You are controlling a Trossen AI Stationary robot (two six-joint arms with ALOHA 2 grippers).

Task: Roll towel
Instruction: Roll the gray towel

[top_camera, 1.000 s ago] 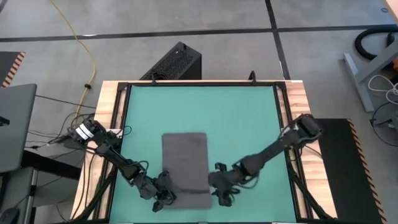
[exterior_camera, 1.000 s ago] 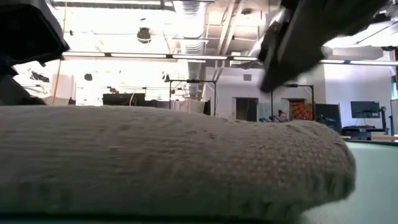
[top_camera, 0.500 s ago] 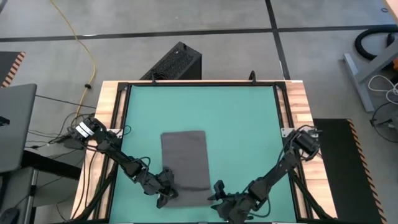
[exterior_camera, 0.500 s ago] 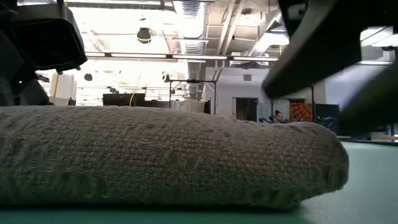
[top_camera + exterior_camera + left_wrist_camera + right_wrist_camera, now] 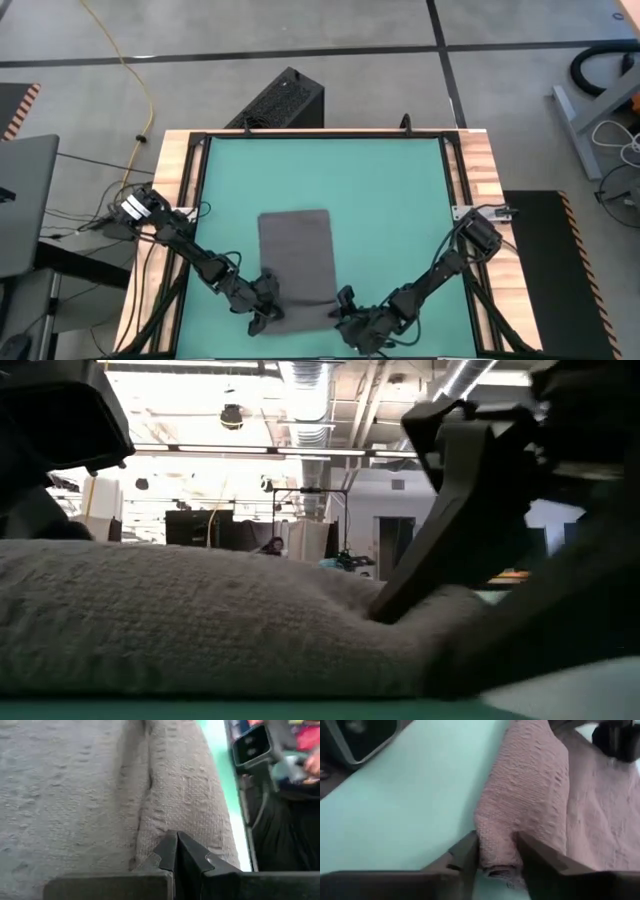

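The dark grey towel (image 5: 296, 250) lies flat on the teal table, and its near end is wound into a roll (image 5: 300, 318) that lies crosswise close to the near edge. The low view shows the roll (image 5: 180, 620) from the front. My left gripper (image 5: 268, 312) is shut at the roll's left end. My right gripper (image 5: 343, 308) stands at the roll's right end with one finger on each side of it. No white tag shows. My left gripper rests its shut fingertips (image 5: 176, 847) on top of the roll's left end (image 5: 192, 820), slanting down from the table's left; no cloth shows between them. My right gripper takes the roll's right end (image 5: 497, 845) between its two fingers (image 5: 468, 854), slanting down from the right and along the roll. The roll lies on the table, and the cloth is dented under one finger (image 5: 440, 550).
The teal mat (image 5: 400, 200) is bare to the right of and beyond the towel, inside a wooden frame (image 5: 478, 170). A black box (image 5: 280, 100) stands on the floor beyond the far edge.
My right gripper has come down and toward the near edge, turned about its own line, and settled on the roll's right end, which now shows a dent. The towel's flat part has stayed in place.
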